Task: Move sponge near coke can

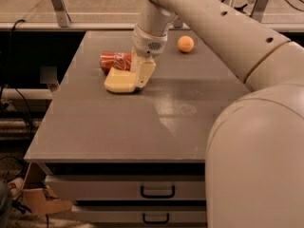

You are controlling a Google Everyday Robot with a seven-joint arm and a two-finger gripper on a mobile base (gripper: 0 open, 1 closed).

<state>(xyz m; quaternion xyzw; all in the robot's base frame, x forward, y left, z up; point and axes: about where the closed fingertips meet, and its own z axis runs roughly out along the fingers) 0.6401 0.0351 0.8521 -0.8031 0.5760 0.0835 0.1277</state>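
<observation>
1. Camera view: coke can (114, 61) lies on its side near the far-left part of the grey table (118, 127).
2. Sponge (118, 83) lies flat on the tabletop just in front of the can, close by. Can't tell if they touch.
3. Gripper (140, 82) is down at the sponge's right end, front-right of the can, overlapping the foam. Claw state: can't tell whether it's clamped or loose.
4. Orange ball (185, 43) sits right of the can, well apart, beyond the arm.
5. Drawers (156, 191) sit under the tabletop, well in front of and below the can.
</observation>
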